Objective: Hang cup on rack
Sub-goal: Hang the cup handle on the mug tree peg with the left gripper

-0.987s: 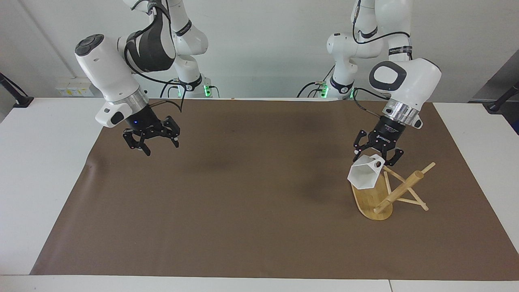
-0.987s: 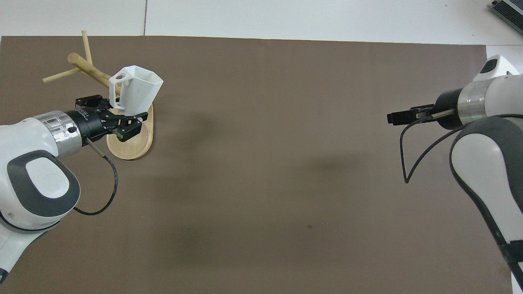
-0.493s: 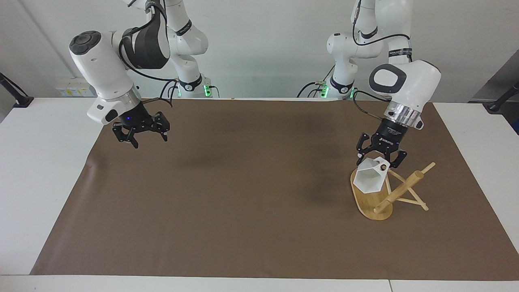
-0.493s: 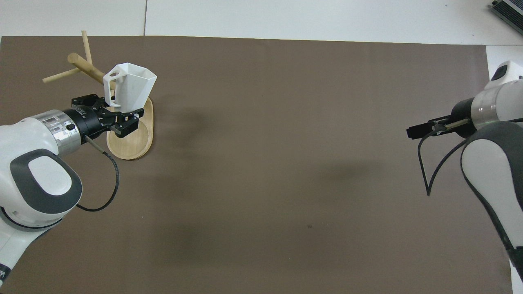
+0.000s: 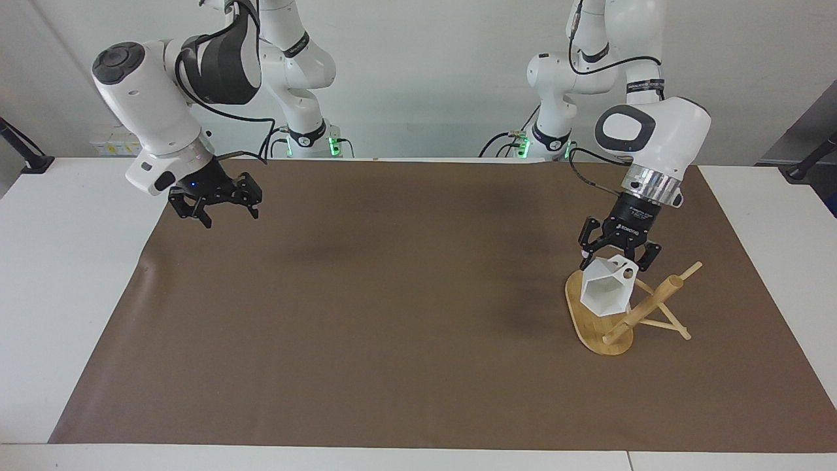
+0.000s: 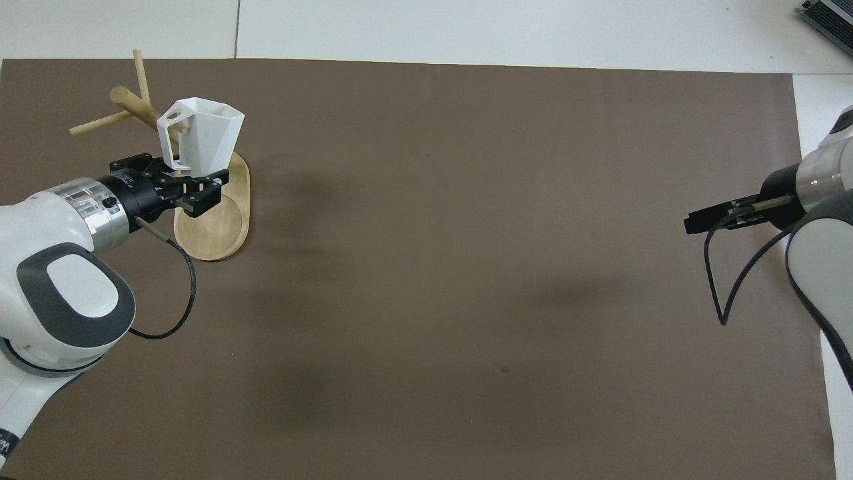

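Observation:
The white faceted cup (image 5: 606, 294) (image 6: 204, 137) hangs tilted above the bamboo rack's oval base (image 5: 584, 325) (image 6: 214, 230), its hexagonal mouth turned away from the robots. My left gripper (image 5: 617, 254) (image 6: 188, 185) is shut on the cup's bottom end. The pierced tab handle (image 5: 624, 269) (image 6: 169, 121) sits close beside the rack's slanting post (image 5: 647, 304) (image 6: 137, 107) and thin pegs; I cannot tell whether they touch. My right gripper (image 5: 225, 214) (image 6: 693, 222) hangs open with nothing in it, over the mat's edge at the right arm's end of the table.
A brown mat (image 5: 392, 294) covers most of the white table (image 5: 72, 275). The rack stands on the mat at the left arm's end.
The left gripper has carried the cup closer to the rack's post and turned its mouth more away from the robots. The right arm has drawn back toward its own end of the table.

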### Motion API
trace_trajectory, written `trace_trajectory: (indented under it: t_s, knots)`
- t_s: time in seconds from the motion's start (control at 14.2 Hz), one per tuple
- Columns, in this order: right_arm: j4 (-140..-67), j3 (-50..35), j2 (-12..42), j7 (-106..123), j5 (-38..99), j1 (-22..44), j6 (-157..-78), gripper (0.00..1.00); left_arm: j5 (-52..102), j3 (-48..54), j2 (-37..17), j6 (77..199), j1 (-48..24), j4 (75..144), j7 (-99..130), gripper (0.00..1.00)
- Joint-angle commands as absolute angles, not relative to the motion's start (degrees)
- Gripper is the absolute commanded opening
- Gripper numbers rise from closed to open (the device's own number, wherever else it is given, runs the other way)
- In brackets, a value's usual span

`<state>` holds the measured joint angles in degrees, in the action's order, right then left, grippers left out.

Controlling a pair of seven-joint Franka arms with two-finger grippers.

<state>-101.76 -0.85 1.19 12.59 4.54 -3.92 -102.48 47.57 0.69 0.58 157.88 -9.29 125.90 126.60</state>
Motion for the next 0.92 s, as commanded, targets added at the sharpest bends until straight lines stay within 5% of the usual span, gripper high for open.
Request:
trace_trajectory:
  t_s: [0.0, 0.63, 0.7, 0.78, 0.85]
  knots:
    - [-98.10, -0.97, 1.14, 8.10, 3.25, -4.13, -98.45, 1.00, 46.85, 0.88, -0.26, 159.35, -9.05, 125.95, 129.90, 0.00]
    - [-88.77, -0.09, 1.06, 4.76, -0.18, -4.13, -91.32, 1.00, 46.76, 0.79, -1.14, 161.45, -9.05, 125.86, 130.08, 0.00]
    - [-88.77, 0.00, 0.88, 3.62, -0.18, -4.13, -91.41, 1.00, 46.76, 0.79, -1.14, 161.54, -9.05, 125.86, 129.64, 0.36]
    - [-88.07, 0.17, 0.88, 2.39, -0.35, -4.13, -91.41, 1.00, 46.76, 0.79, -1.14, 161.54, -9.05, 125.77, 129.90, 0.99]
    - [-86.50, 0.87, 0.97, 2.29, -0.61, -4.13, -91.49, 1.00, 46.76, 0.79, -1.23, 161.46, -8.97, 125.51, 129.90, 1.00]
